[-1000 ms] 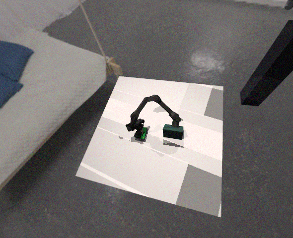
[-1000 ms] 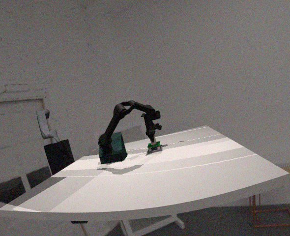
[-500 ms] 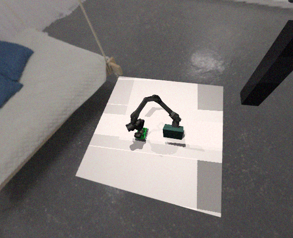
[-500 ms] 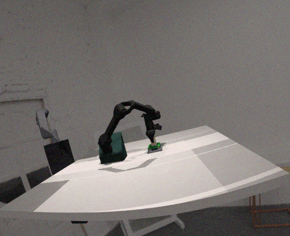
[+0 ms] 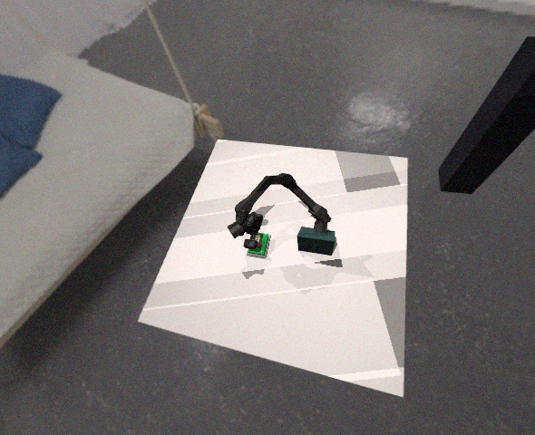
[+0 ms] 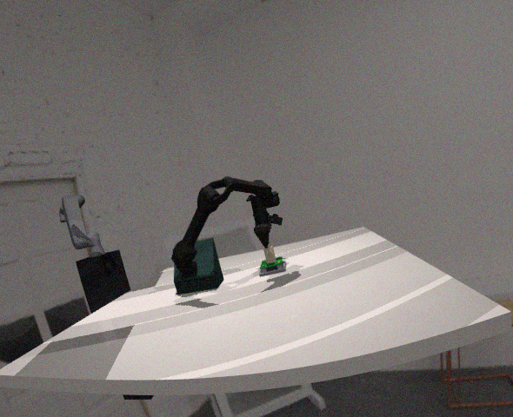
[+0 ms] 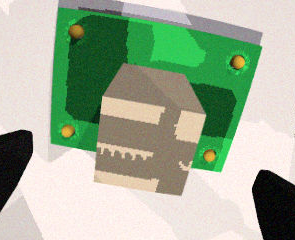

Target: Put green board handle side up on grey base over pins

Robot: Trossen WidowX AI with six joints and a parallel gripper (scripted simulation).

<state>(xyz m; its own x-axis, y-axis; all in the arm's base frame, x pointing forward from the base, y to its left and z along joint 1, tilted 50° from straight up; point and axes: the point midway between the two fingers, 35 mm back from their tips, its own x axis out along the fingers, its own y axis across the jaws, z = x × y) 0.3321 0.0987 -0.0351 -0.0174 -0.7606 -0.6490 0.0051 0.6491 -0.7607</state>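
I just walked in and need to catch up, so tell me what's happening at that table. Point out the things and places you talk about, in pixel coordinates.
A black robot arm (image 5: 283,179) (image 6: 203,208) has a flat green board (image 5: 265,244) (image 6: 278,260) (image 7: 177,47) seated on a grey base (image 6: 272,272) (image 7: 222,29), with a gold pin showing at each corner. Its open pincer (image 7: 146,163) stands around the square beige handle (image 5: 258,241) (image 6: 269,254) (image 7: 132,135), gripping nothing. Moving away remains.

1 green board (image 5: 265,243) (image 6: 278,260) (image 7: 139,40) | 1 square handle (image 5: 257,240) (image 6: 269,254) (image 7: 149,125) | 1 grey base (image 5: 257,256) (image 6: 273,272) (image 7: 227,26) | 4 gold pins (image 7: 237,62) | 2 fingers | 2 blue pillows (image 5: 19,107)
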